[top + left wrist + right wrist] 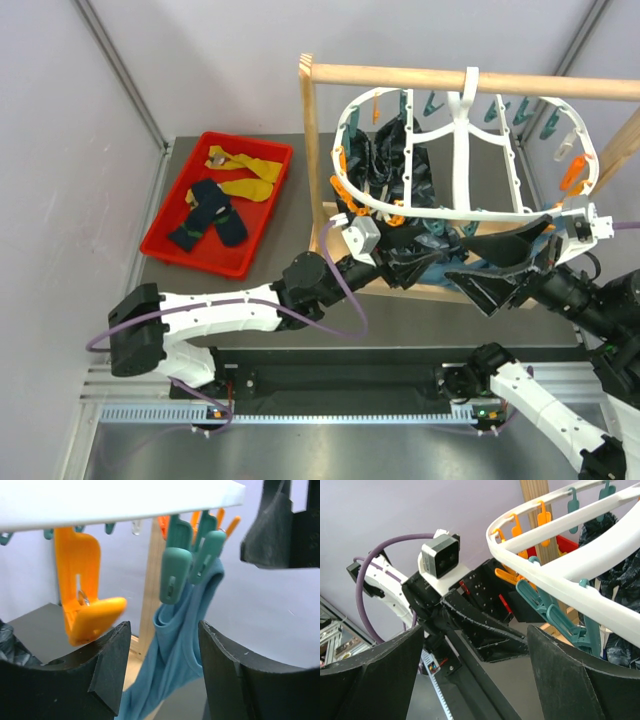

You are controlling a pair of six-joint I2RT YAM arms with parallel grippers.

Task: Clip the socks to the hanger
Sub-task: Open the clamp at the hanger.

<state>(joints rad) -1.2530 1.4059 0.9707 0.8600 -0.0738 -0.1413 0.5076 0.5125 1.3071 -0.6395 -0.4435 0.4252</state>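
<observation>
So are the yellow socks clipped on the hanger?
No, the yellow socks lie in the red tray with the navy socks.

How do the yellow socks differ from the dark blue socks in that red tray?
Colour: the yellow socks are mustard, the navy socks dark with small green marks. Place: the yellow socks lie at the far end of the red tray, the navy socks at its near end. Both lie loose in the tray, none clipped to the hanger yet.
</observation>
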